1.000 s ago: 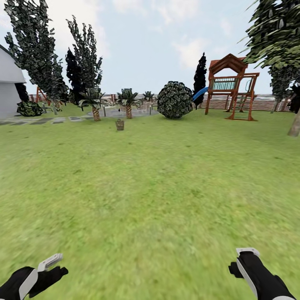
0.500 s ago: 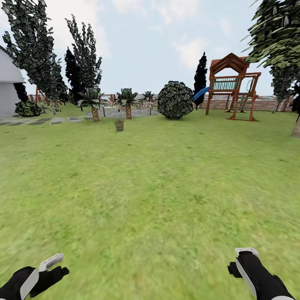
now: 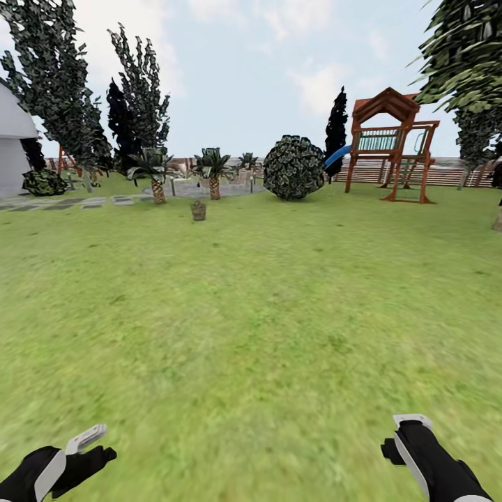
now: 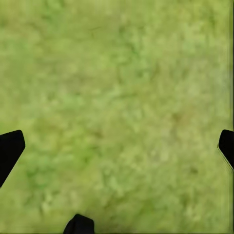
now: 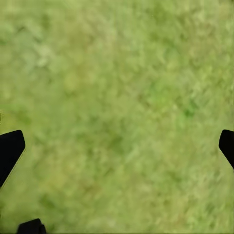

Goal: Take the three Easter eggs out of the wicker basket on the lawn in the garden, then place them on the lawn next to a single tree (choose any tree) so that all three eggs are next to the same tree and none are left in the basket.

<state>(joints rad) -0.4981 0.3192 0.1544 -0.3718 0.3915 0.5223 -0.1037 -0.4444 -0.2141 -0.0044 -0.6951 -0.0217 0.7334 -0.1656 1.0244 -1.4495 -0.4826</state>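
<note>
**A:** Everything's spreading a bit outward versus a second ago, so the camera's creeping forward, not the stuff. Wicker basket [image 3: 199, 210] is sitting way ahead of the fingers, out on the lawn [image 3: 265, 314].

**B:** Left gripper [image 3: 87, 446] and right gripper [image 3: 404, 436] are hanging low, spread wide, carrying nothing, probably just for driving. Nothing's blocking; round bush [image 3: 293, 167] and play tower [image 3: 389, 143] are standing farther back.

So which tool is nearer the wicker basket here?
Left, marginally. The left tool sits far below the wicker basket, offset left; the right tool is equally far below, offset further right.
</note>
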